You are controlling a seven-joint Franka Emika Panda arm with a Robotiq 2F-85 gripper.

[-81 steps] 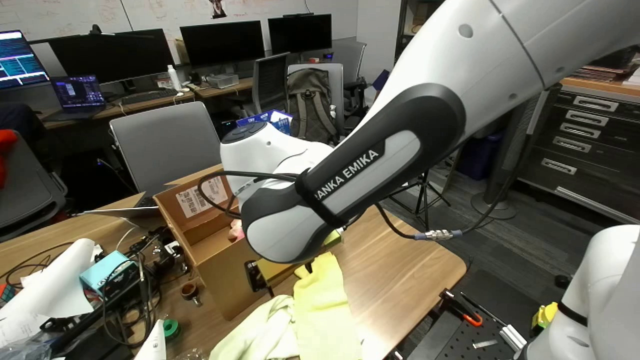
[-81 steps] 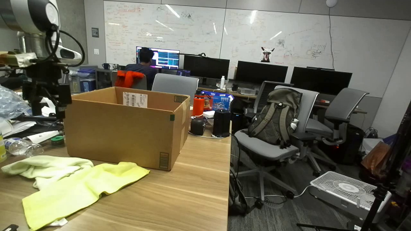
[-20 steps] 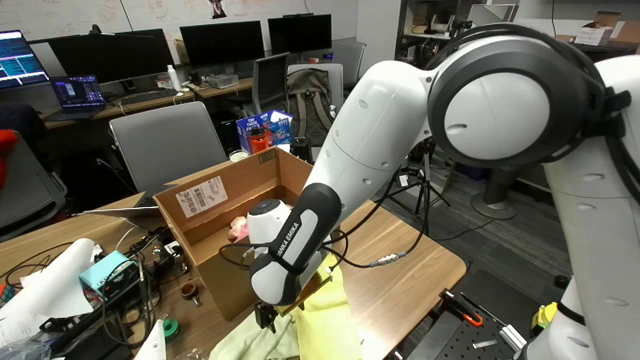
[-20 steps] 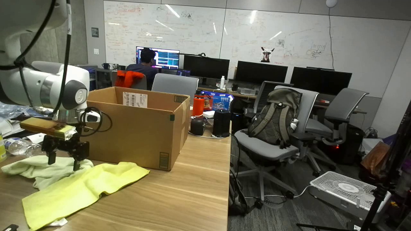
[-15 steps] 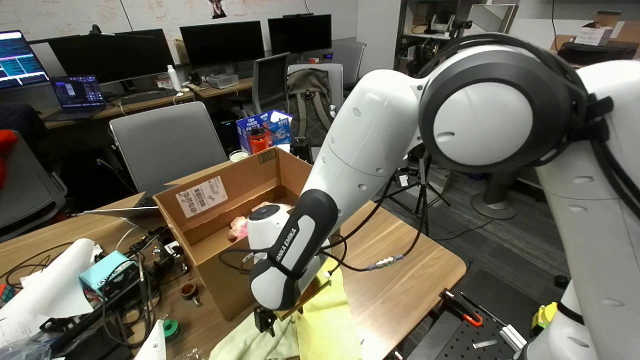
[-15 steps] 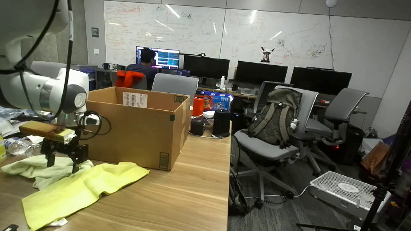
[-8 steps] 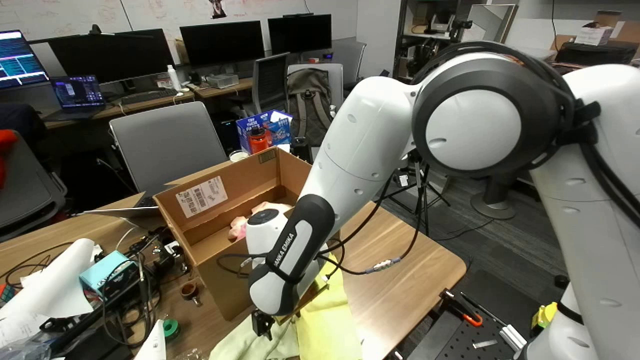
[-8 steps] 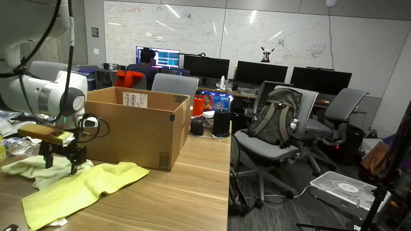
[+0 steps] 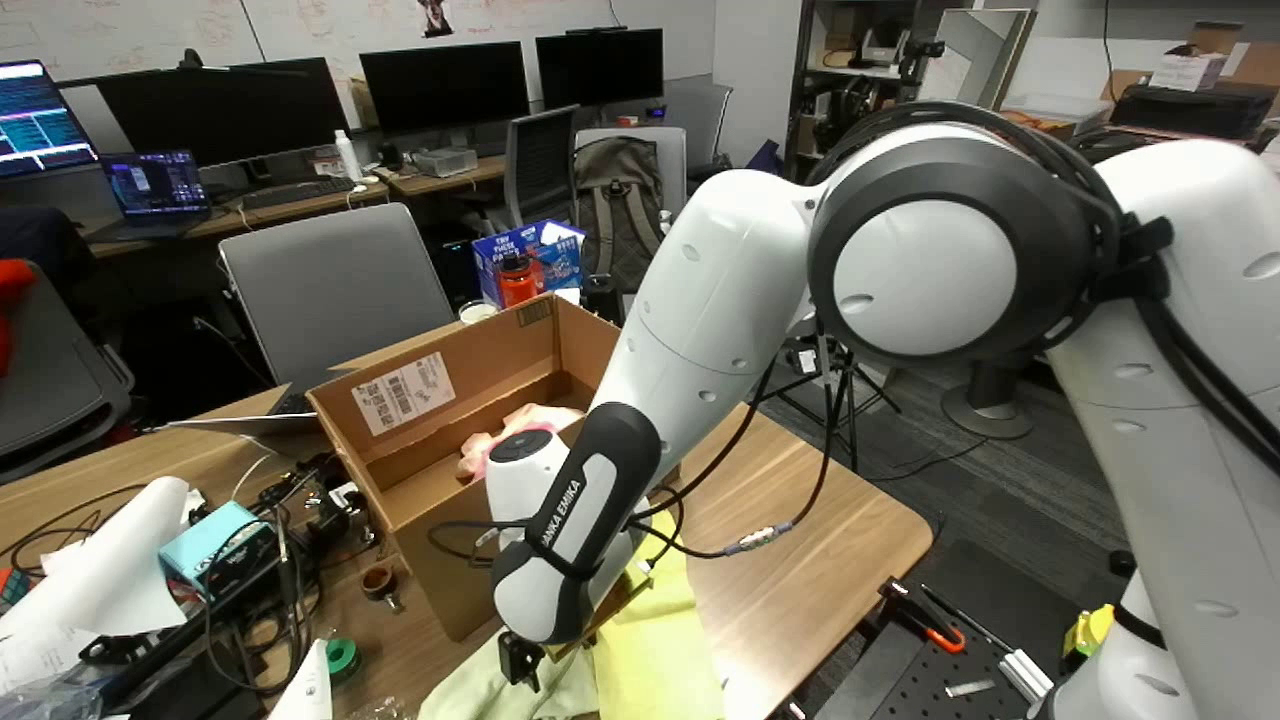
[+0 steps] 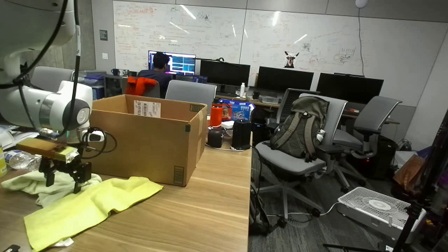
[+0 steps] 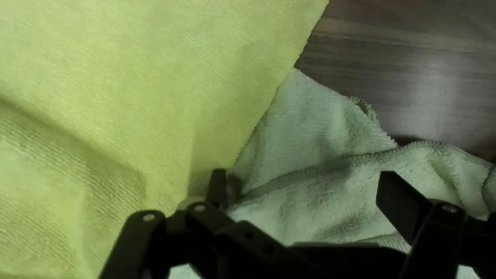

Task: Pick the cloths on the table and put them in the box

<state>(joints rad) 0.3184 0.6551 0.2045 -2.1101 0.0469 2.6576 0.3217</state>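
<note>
The hand [image 10: 63, 183] has come down in these last few seconds: earlier it hung higher, by the cardboard box [image 10: 136, 143], and now it is low over the pale green cloth [image 10: 21, 183], near the box's side. Even against half a second ago it sits a little lower. Its fingers [image 11: 403, 205] stand wide apart, with pale fabric showing between them in the wrist view, one of them right by the edge of the yellow cloth [image 10: 87, 206]. Whether they touch the fabric, I cannot tell. Both cloths lie just as they did, outside the box, the yellow one overlapping the pale one. With the arm [image 9: 710, 270] shifted, more of a pink thing [image 9: 478, 452] inside the box shows in an exterior view.

The wood-grained surface [image 10: 210, 196] carries plenty besides: a clear plastic bottle [image 10: 22, 159], a teal carton [image 9: 215, 538], a curl of white paper [image 9: 100, 568] and a green roll [image 9: 350, 652], with an orange bottle [image 10: 216, 115] beyond the cardboard box, near a black cylinder [image 10: 241, 134]. Off to the side, a backpack [image 10: 297, 129] rests on a grey chair [image 10: 287, 162]. Farther back a person [image 10: 155, 74] sits facing a lit monitor [image 10: 182, 64], dark screens [image 10: 285, 82] stand in a row, and a whiteboard [image 10: 196, 35] full of faint writing spans the room behind them.
</note>
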